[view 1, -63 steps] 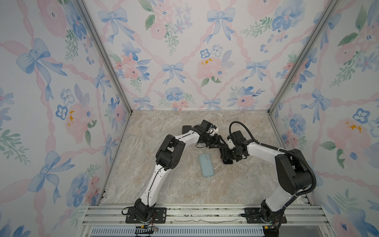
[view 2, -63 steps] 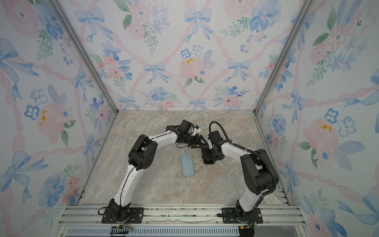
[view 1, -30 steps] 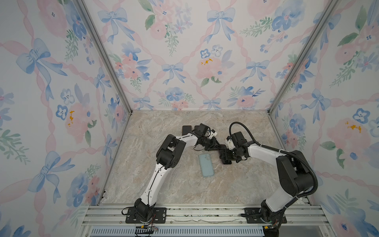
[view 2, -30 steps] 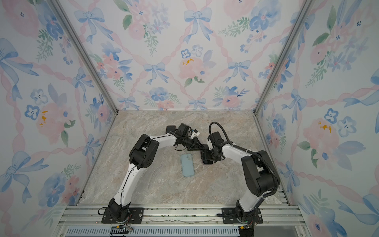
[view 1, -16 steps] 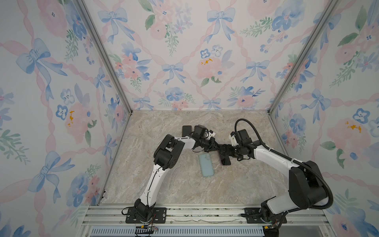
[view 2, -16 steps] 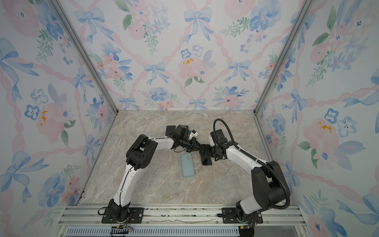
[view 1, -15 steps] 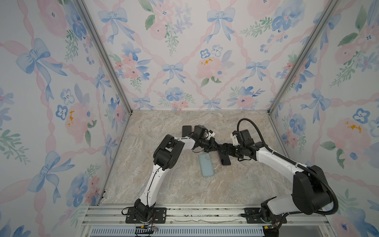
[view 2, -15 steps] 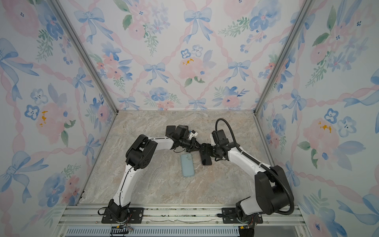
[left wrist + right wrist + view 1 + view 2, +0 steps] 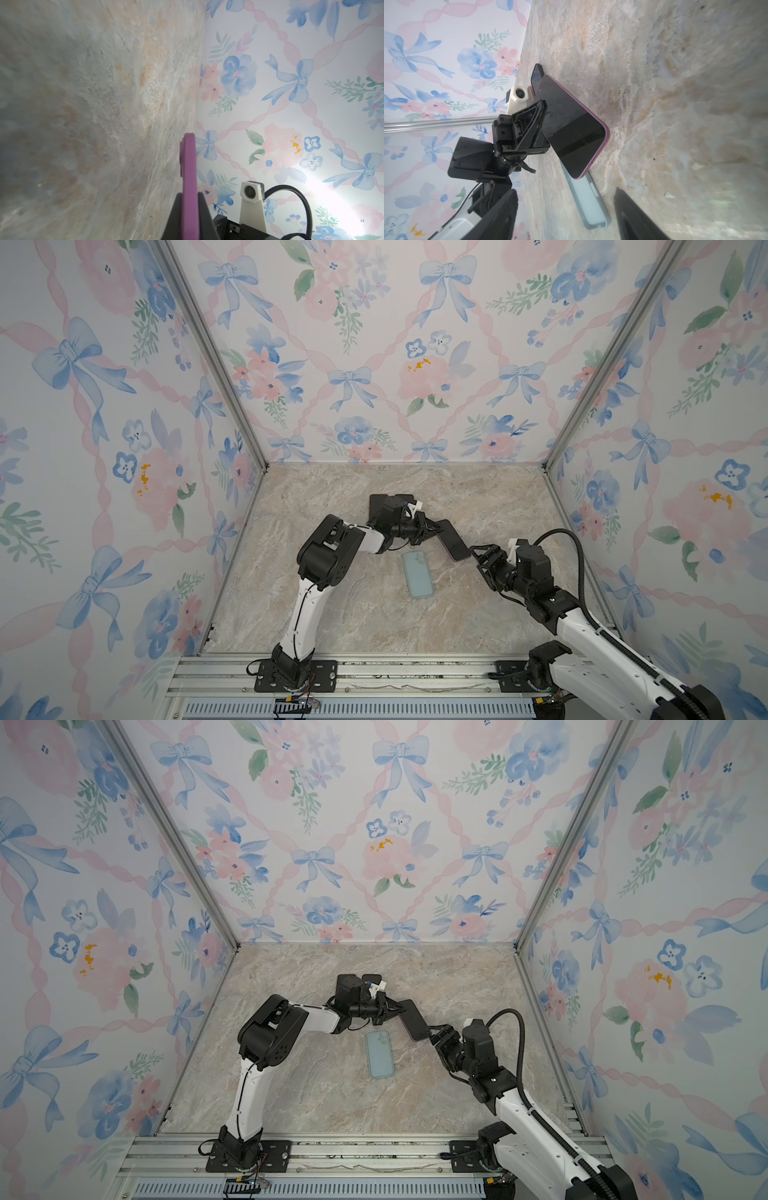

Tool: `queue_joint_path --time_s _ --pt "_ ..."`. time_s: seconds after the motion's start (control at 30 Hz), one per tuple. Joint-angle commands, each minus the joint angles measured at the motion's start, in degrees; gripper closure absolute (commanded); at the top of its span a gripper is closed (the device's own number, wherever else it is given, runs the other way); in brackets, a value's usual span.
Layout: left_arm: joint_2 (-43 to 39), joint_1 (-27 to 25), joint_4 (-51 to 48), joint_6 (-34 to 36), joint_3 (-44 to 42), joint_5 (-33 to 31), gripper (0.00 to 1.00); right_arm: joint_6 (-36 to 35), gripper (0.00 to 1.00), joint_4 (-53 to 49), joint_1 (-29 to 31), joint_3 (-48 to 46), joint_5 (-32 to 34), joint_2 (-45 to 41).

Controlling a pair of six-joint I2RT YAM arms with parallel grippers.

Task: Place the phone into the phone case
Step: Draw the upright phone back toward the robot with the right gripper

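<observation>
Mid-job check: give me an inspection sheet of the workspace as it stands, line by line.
Surface: marble-pattern tabletop, no debris seen.
Job's things: phone, purple-edged, held tilted; light blue phone case lies flat and empty beside it.
Clutter: dark flat object at the far side behind the left arm; what it is cannot be told.
Grippers: left gripper shut on one end of the phone; right gripper with jaws open, near the phone's free end, not gripping it.
Cables: black cable loops over the right wrist, apart from the phone.
Surroundings: floral wallpaper walls; aluminium rail at the front.
</observation>
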Motion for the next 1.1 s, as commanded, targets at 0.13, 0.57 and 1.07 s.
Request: queue_joint_path --time_s 0.13,0.57,1.07 --pt "-3.4 0.0 14.2 -9.5 -2.2 -1.1 0.98 9.9 0.31 18.6 -0.4 -4.2 -2.4 2.7" --pt "-4.9 -0.1 19.4 -13.5 -4.5 -1.5 0.97 9.8 0.5 27.9 -1.0 -5.8 -2.3 9.2" --pt "-4.7 -0.7 21.5 -15.0 -4.8 -1.6 0.97 10.3 0.65 38.8 -1.4 -4.7 -3.5 17.9"
